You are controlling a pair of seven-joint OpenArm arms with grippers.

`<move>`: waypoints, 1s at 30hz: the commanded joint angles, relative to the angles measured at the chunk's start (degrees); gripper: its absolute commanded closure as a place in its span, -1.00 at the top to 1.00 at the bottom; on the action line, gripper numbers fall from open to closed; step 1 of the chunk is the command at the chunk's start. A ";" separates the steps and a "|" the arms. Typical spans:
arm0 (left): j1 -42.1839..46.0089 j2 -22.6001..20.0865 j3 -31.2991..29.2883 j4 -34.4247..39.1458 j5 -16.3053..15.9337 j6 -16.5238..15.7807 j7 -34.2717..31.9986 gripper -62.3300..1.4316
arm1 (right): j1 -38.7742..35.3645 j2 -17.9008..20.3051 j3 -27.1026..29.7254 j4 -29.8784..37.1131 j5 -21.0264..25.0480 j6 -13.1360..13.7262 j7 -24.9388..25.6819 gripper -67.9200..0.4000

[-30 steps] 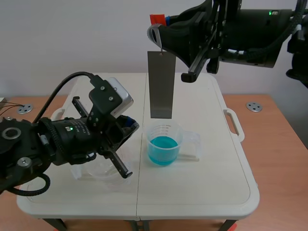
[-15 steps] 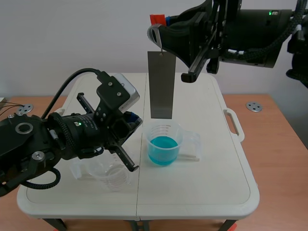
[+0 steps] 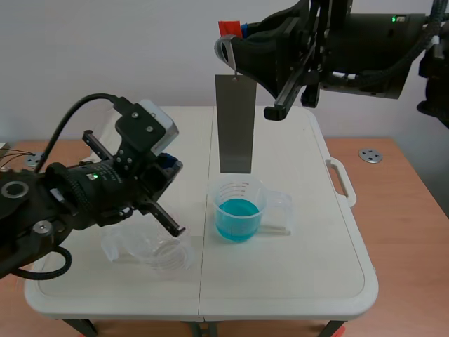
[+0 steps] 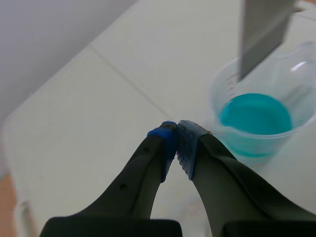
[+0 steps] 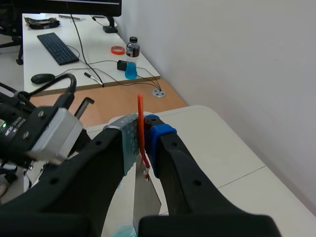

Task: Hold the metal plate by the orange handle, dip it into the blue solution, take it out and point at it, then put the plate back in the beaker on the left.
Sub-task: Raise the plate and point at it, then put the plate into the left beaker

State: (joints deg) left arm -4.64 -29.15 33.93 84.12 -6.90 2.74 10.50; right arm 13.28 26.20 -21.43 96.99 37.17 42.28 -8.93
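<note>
- Left fingers [image 4: 170,137]: pressed together on nothing, held low over the counter [image 3: 295,281], pointing towards the blue beaker.
- Empty clear beaker [image 3: 158,254]: stands on the counter's left half, just below the left arm.
- Metal plate [image 3: 235,123]: hangs upright, its lower edge just above the beaker of blue solution [image 3: 238,210], clear of the liquid.
- Right fingers [image 5: 157,136]: raised high, clamped on the orange handle [image 5: 140,111] at the plate's top.
</note>
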 commanded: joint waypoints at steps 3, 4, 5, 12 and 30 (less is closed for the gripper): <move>7.21 -7.32 -6.32 6.56 -0.15 4.11 -2.54 -0.87 | 0.70 0.28 0.63 1.05 1.07 0.44 1.11 -0.95; 9.49 -9.18 -8.11 7.67 -0.15 5.18 -3.39 -0.87 | 0.70 0.28 0.63 1.05 1.07 0.44 1.11 -0.95; 11.93 -11.02 -10.03 8.66 -0.15 6.38 -4.09 -0.87 | 0.70 0.28 0.63 1.05 1.07 0.44 1.14 -0.95; 31.82 -19.54 -24.68 11.10 -0.13 15.26 -6.60 -0.87 | 0.72 0.13 0.42 1.46 2.29 0.44 1.09 -0.95; 70.10 -14.34 -41.16 5.62 -0.17 16.35 -11.17 -0.87 | 1.05 -1.31 -6.64 4.13 2.29 0.44 1.55 -0.95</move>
State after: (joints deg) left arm 66.17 -44.40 -7.77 89.45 -7.07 19.62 -0.16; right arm 13.30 25.39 -27.88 100.14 38.44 42.28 -8.86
